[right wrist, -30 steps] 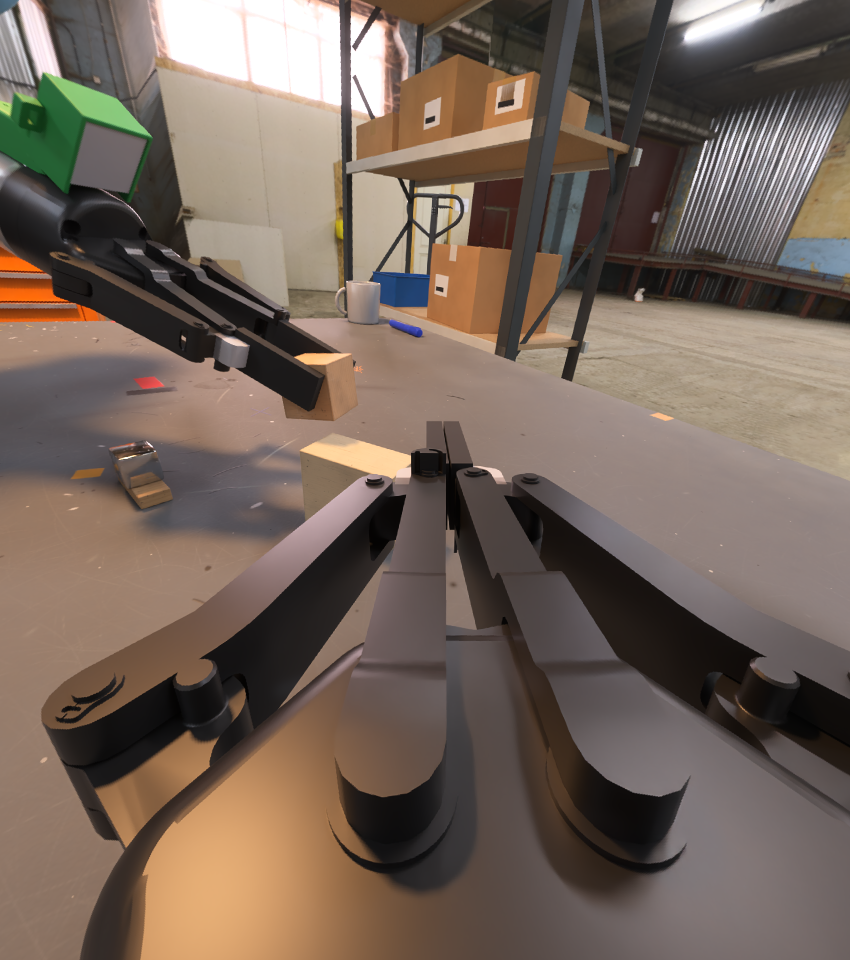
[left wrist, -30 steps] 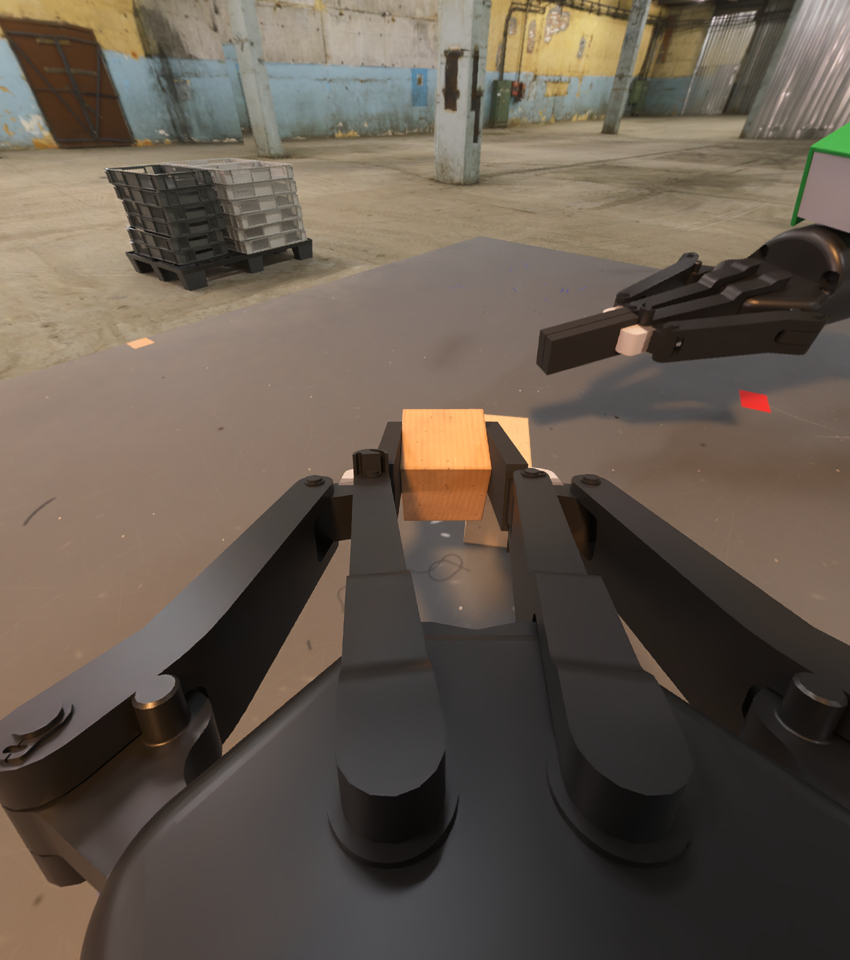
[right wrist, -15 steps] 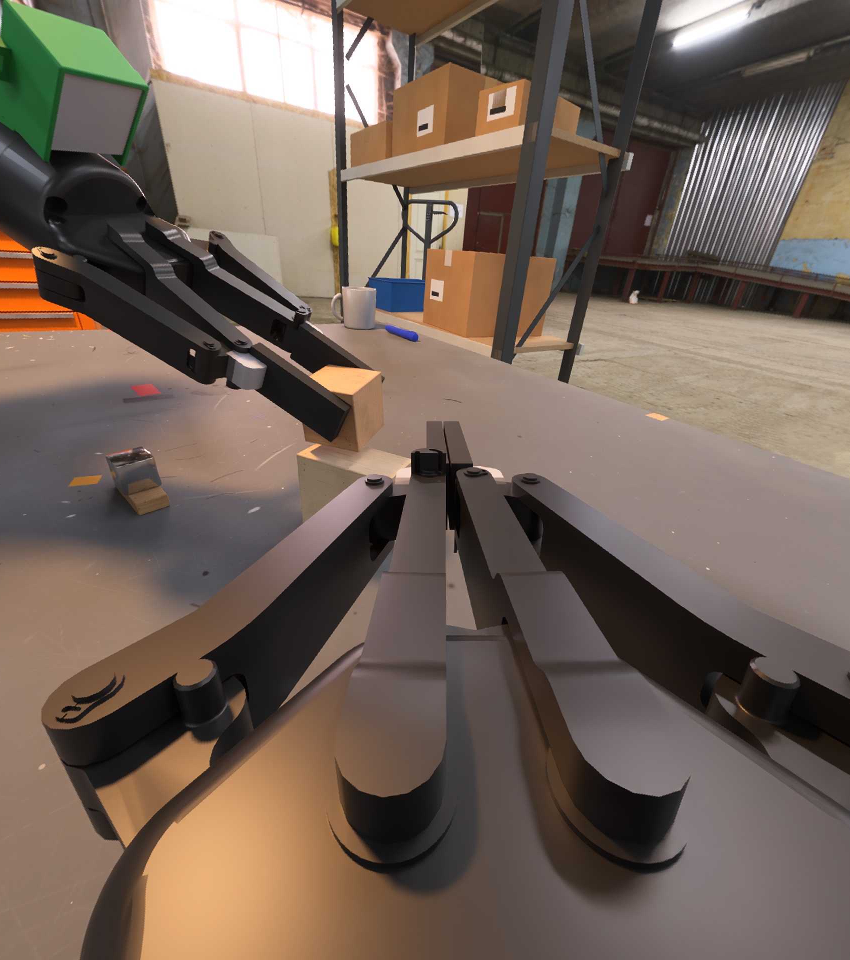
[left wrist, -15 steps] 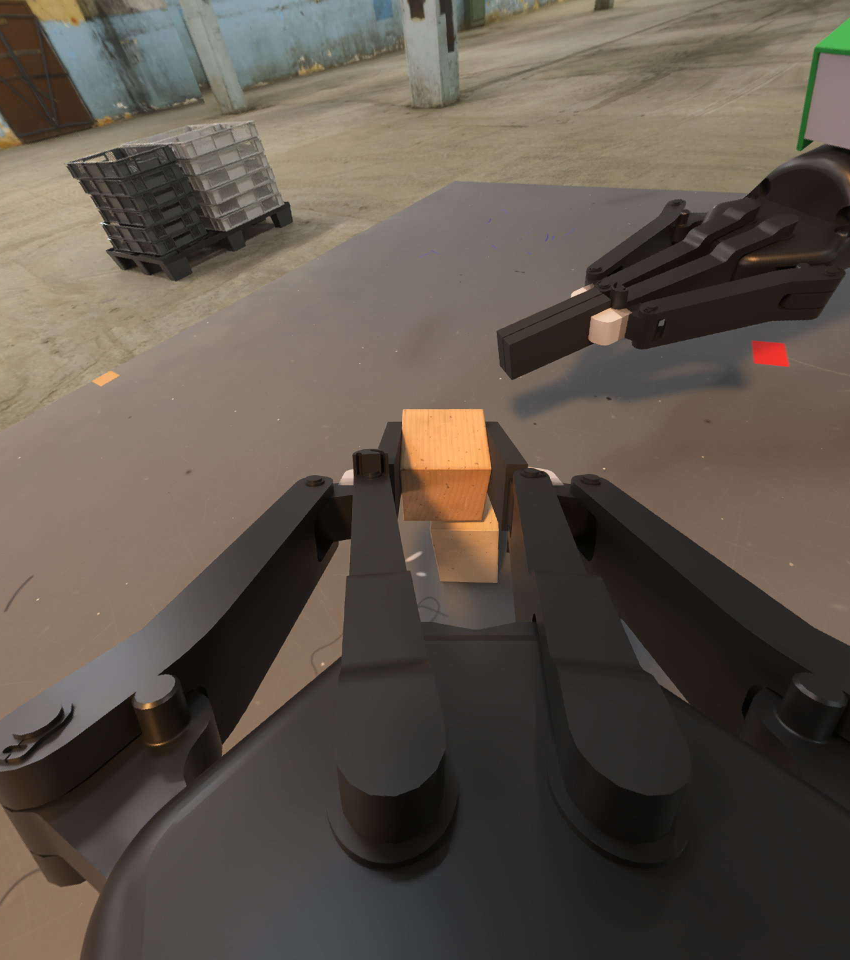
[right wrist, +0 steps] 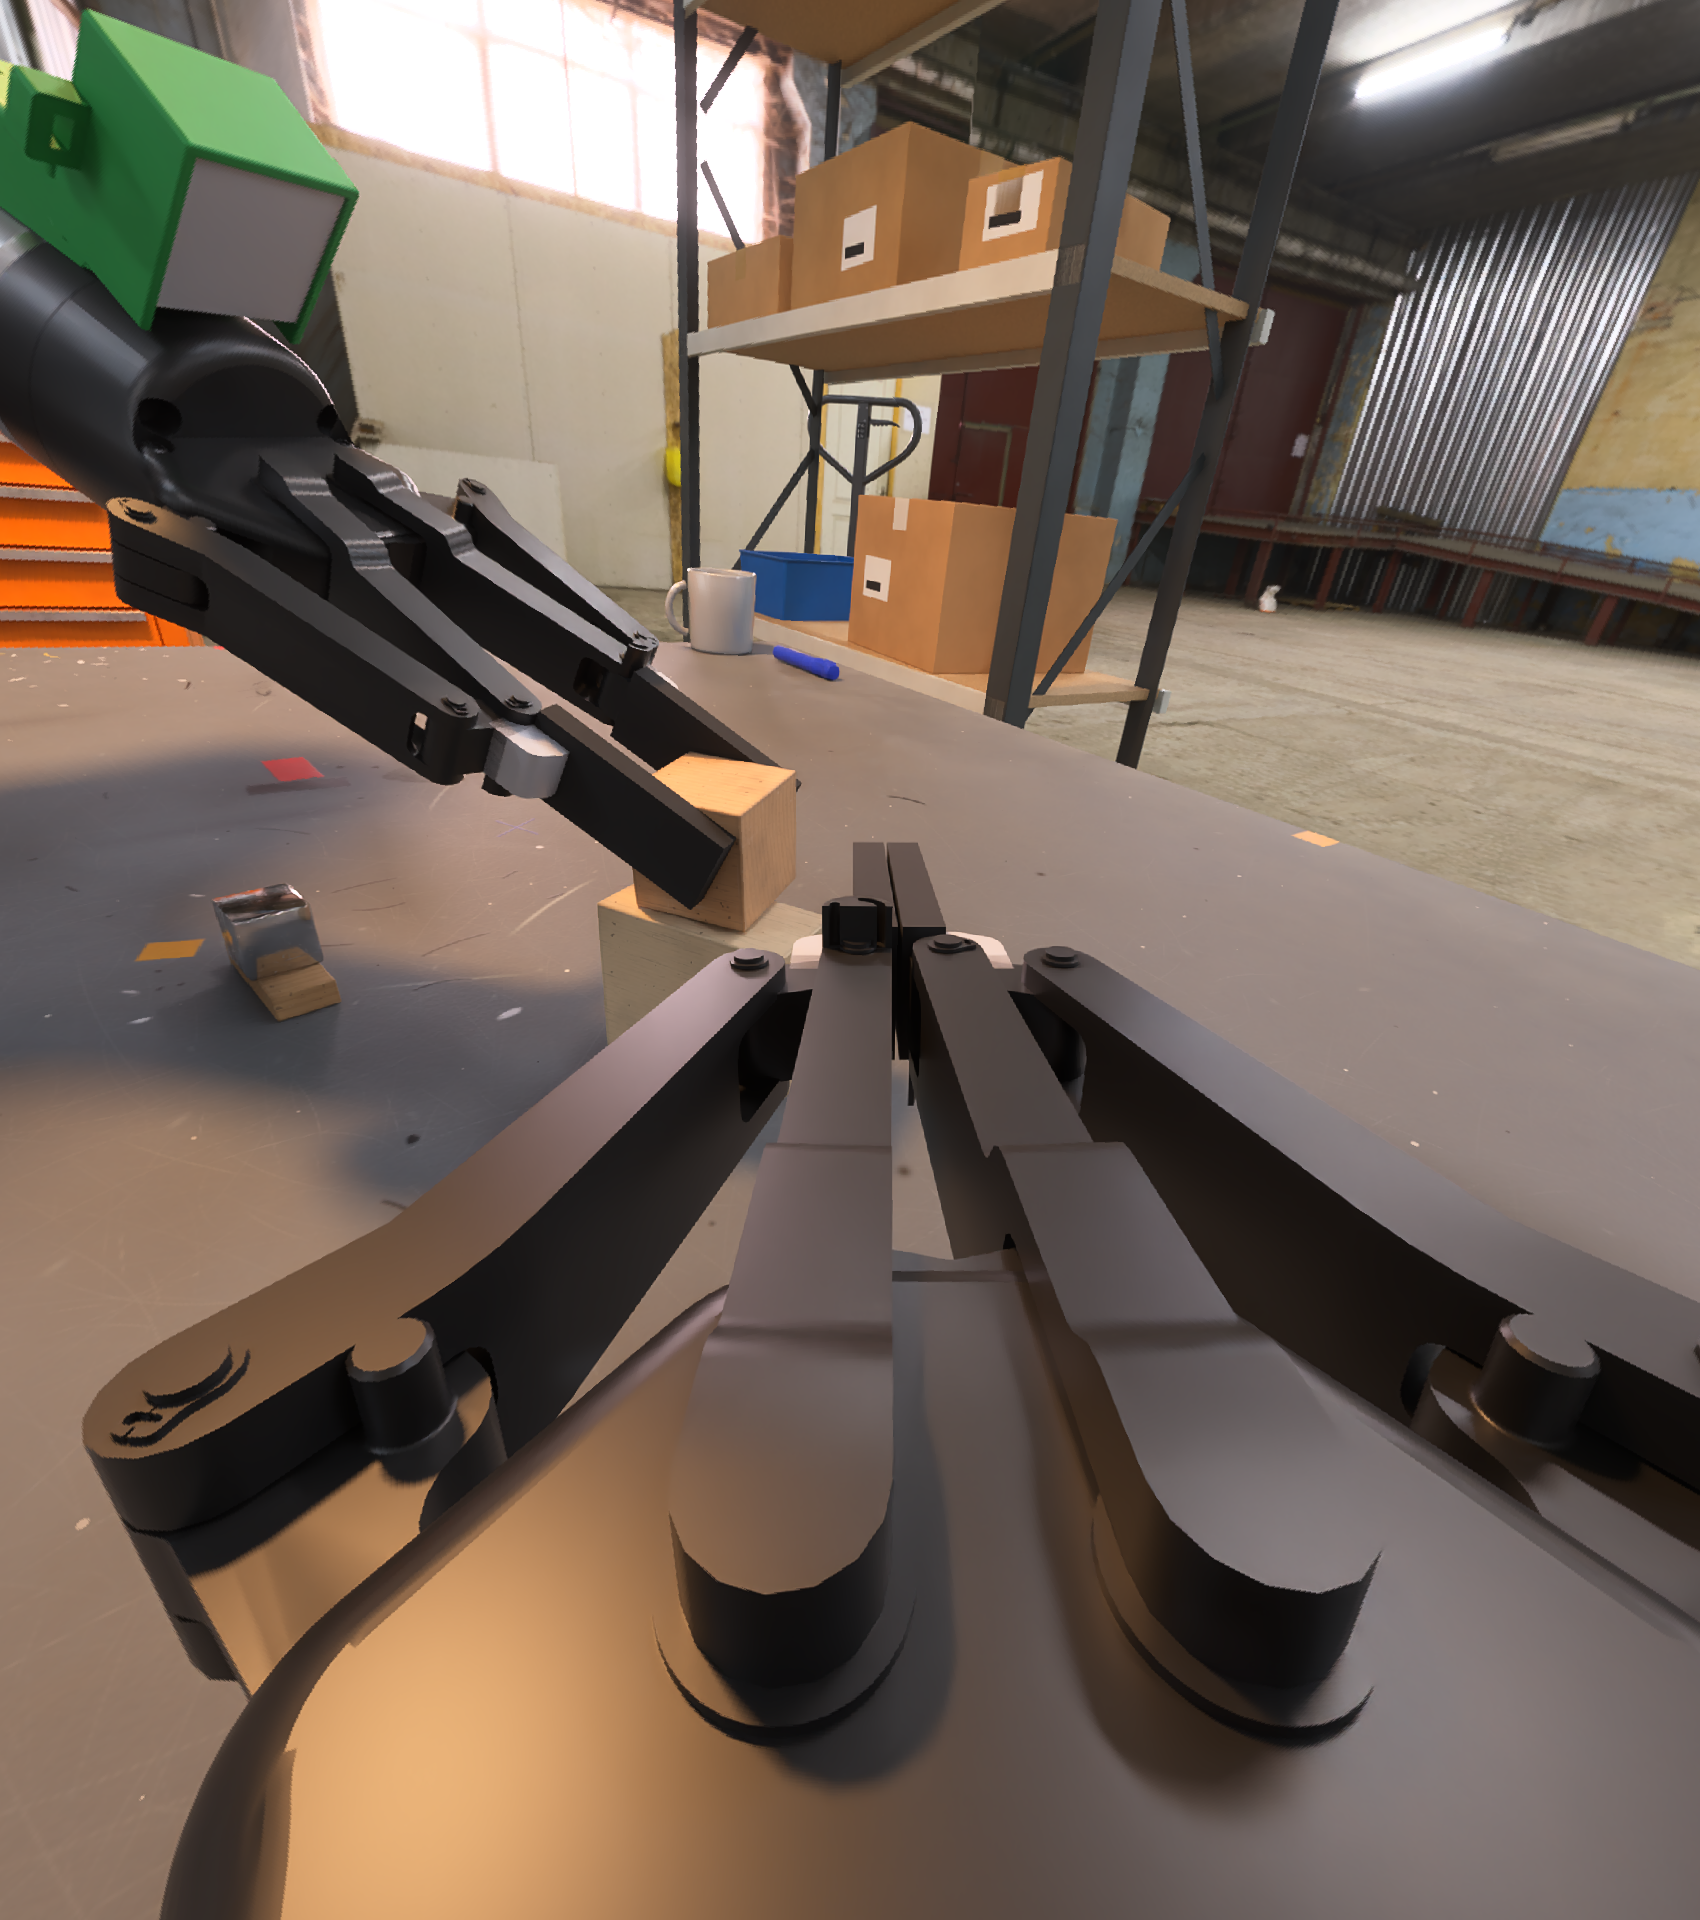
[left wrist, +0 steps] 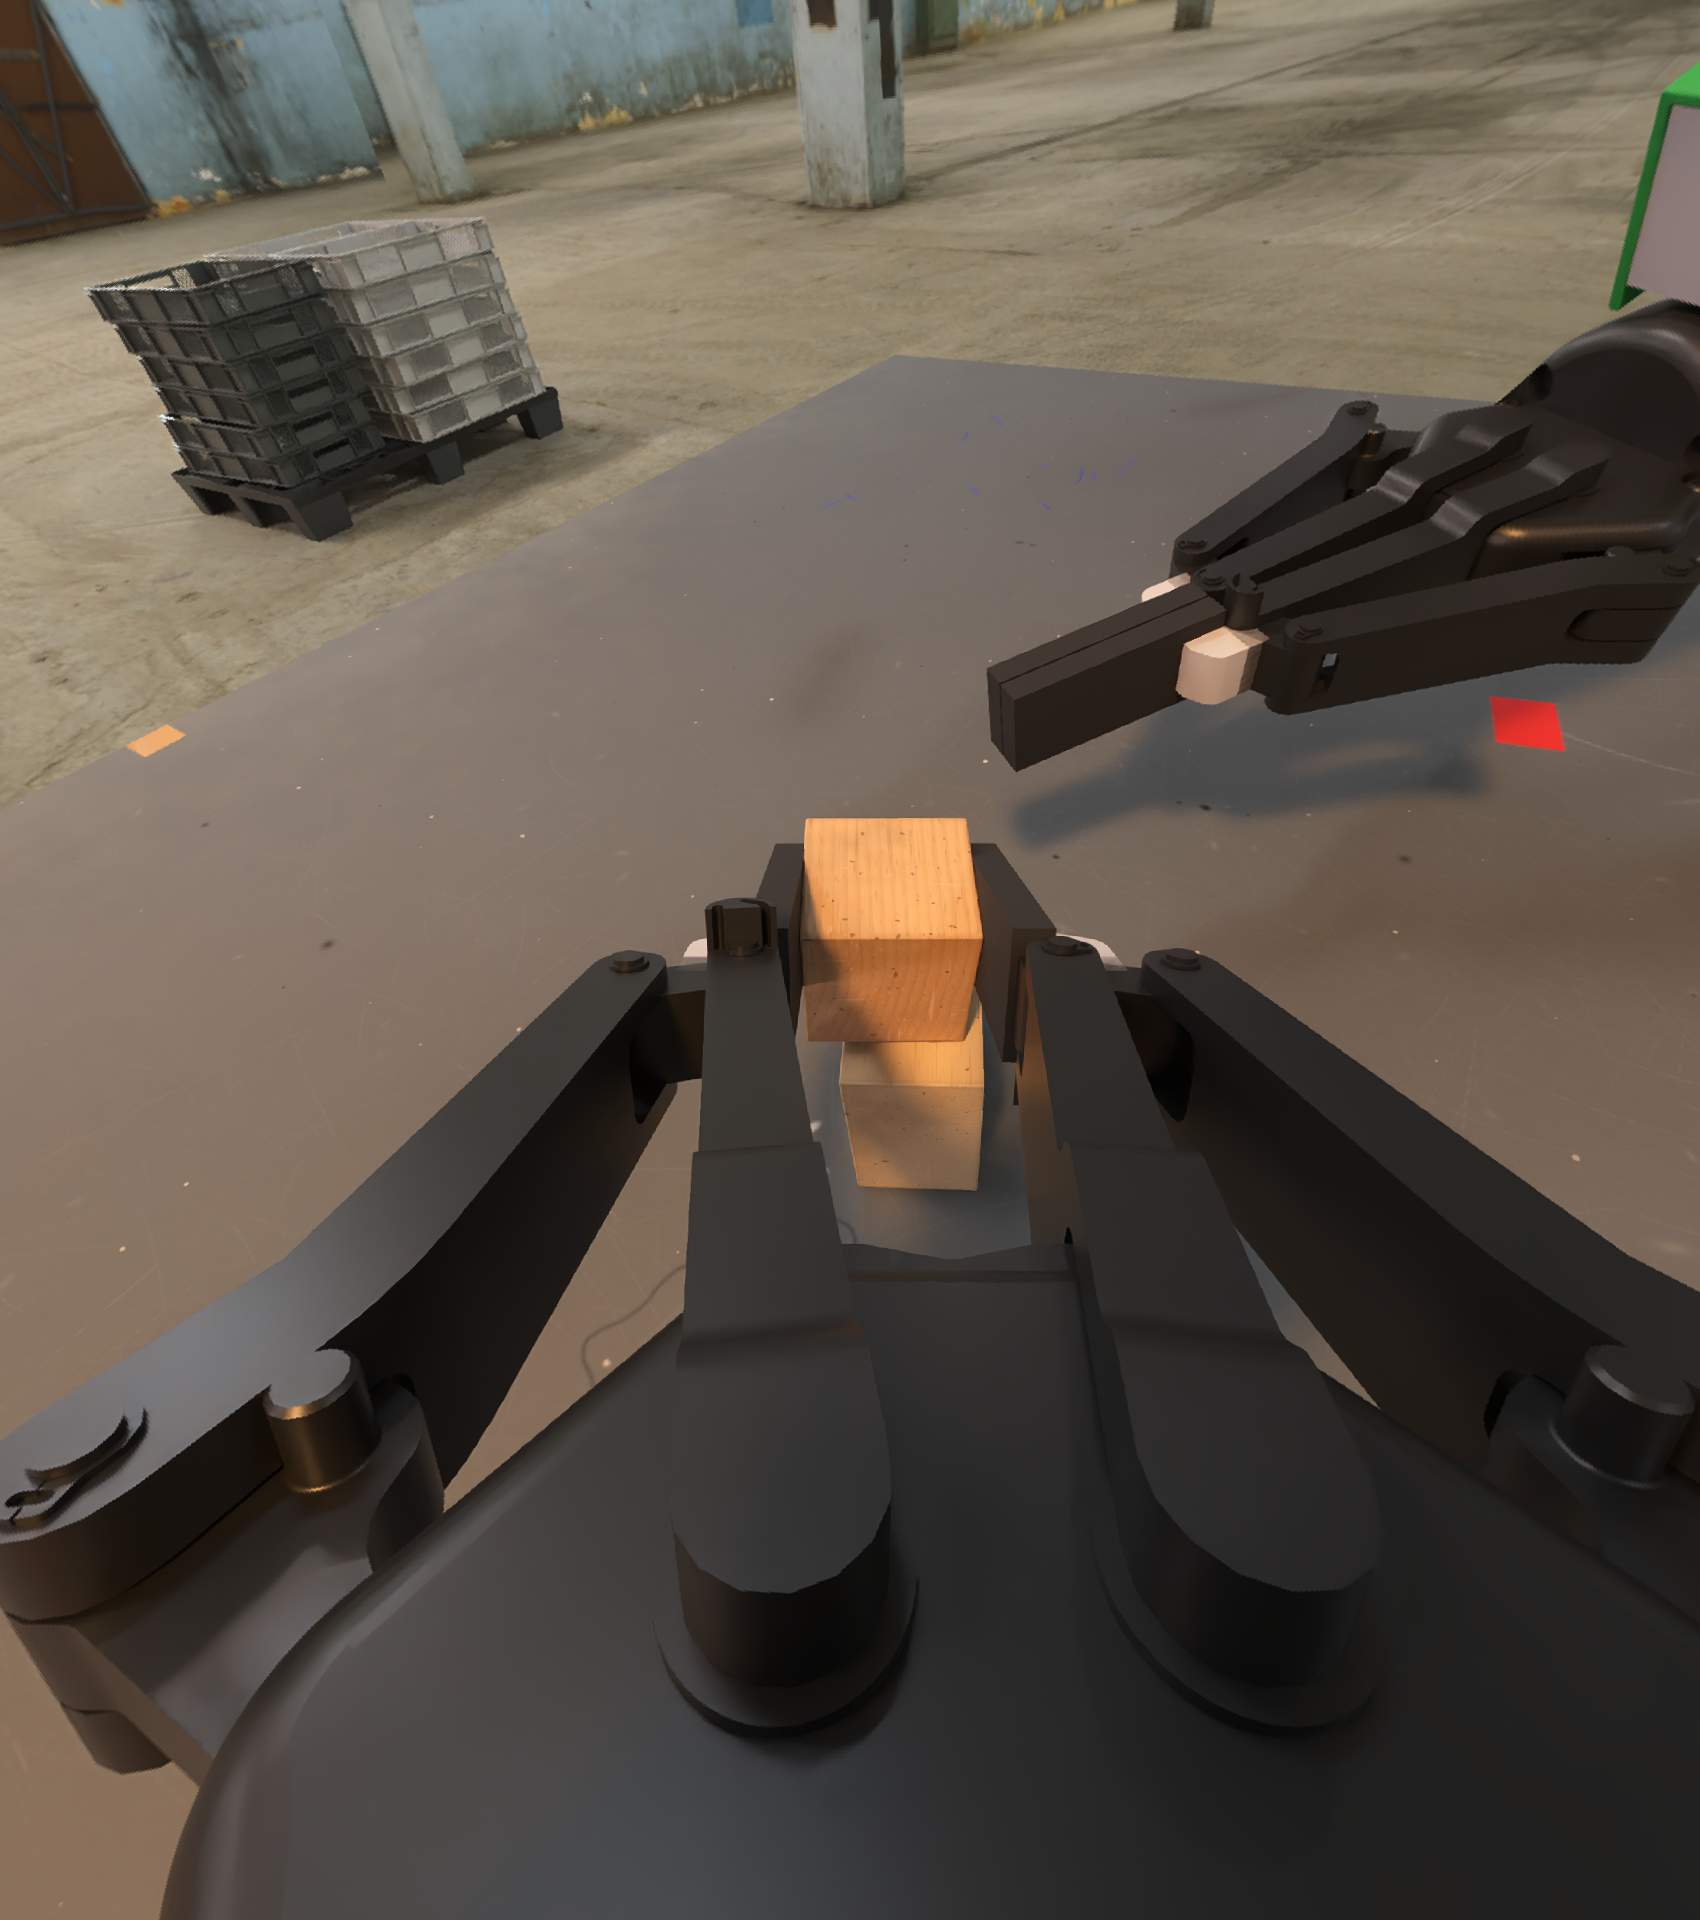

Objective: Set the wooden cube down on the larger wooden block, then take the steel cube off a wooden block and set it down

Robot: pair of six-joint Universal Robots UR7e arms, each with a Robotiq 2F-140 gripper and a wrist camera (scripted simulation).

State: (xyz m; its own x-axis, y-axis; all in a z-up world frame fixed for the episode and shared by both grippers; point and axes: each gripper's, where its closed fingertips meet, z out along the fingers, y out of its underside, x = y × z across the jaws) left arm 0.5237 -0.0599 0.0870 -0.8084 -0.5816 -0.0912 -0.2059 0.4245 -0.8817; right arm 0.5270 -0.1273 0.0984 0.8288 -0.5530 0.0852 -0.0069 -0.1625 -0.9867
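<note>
The wooden cube (left wrist: 891, 925) is held between the fingers of the left gripper (left wrist: 896, 940), clamped on its two side faces. Directly beneath it, toward 6 o'clock in the left wrist view, the larger wooden block (left wrist: 913, 1127) stands on the grey table (left wrist: 410, 935). In the right wrist view the cube (right wrist: 737, 852) is seen tilted, its lower edge at or just above the pale block's top (right wrist: 633, 951); whether contact has been made cannot be told.

The coming release is judged to turn on this one relation: the cube lies straight above the block, so only a short descent and a levelling of the tilt would be needed before the fingers are parted. A release made while tilted could let the cube tip off an edge.

The right gripper (right wrist: 885, 883) is closed on nothing, its fingers pressed together, and is pointed toward the stack; from the left wrist view it (left wrist: 1007, 712) is seen at about 1 o'clock from the cube, apart from it.

The steel cube (right wrist: 264, 920) rests on a small wooden block (right wrist: 295, 987) at roughly 9 o'clock from the larger block in the right wrist view, well apart. Which arm is nearer to it cannot be told.
</note>
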